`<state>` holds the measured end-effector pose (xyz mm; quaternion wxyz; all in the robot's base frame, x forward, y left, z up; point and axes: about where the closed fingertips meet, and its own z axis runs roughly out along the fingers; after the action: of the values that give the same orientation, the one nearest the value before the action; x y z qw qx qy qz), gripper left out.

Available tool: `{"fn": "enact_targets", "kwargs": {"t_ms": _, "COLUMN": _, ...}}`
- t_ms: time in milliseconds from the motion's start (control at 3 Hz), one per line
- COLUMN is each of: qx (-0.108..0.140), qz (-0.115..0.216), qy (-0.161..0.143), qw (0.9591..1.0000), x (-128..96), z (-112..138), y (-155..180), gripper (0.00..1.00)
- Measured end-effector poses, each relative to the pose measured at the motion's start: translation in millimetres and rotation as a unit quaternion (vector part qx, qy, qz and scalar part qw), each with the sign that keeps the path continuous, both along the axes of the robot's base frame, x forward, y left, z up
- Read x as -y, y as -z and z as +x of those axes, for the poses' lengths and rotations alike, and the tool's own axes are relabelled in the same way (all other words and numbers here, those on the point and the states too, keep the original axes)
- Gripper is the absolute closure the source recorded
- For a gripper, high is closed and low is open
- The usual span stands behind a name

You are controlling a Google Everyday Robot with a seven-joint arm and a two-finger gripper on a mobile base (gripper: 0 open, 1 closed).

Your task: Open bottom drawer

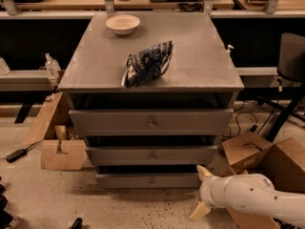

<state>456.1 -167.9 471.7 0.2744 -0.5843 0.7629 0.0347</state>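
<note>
Down by the cabinet's (200,56) lower right corner, my gripper (195,192) hangs just above the floor (119,209), its 2 fingers (204,172) spread wide and holding nothing. The bottom drawer (124,180), lowest of 3 grey fronts, looks shut, its knob (152,180) off to the gripper's left. I judge this the approach step: next I must swing left, level with that knob, and close on it before pulling

Camera: one view, above and behind the gripper (196,193), facing the cabinet (190,56) front, tilted down.
Nearness: mid-range; gripper lower right.
</note>
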Motion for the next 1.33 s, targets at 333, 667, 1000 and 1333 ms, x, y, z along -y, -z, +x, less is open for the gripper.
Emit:
{"fn": "enact_targets", "kwargs": {"t_ms": 333, "qx": 0.022, "qz": 0.019, "qy": 0.043, "qw": 0.9987, "x": 12.8, "z": 26.8, "y": 4.6, "gripper": 0.00}}
{"fn": "enact_targets", "kwargs": {"t_ms": 667, "qx": 0.022, "qz": 0.019, "qy": 0.044, "qw": 0.9986, "x": 14.1, "z": 27.1, "y": 4.9, "gripper": 0.00}}
{"fn": "enact_targets", "kwargs": {"t_ms": 1000, "qx": 0.013, "qz": 0.033, "qy": 0.041, "qw": 0.9985, "x": 2.8, "z": 22.0, "y": 31.2, "gripper": 0.00}}
{"fn": "enact_targets", "kwargs": {"t_ms": 1333, "qx": 0.010, "qz": 0.065, "qy": 0.019, "qw": 0.9976, "x": -19.6, "z": 23.2, "y": 87.8, "gripper": 0.00}}
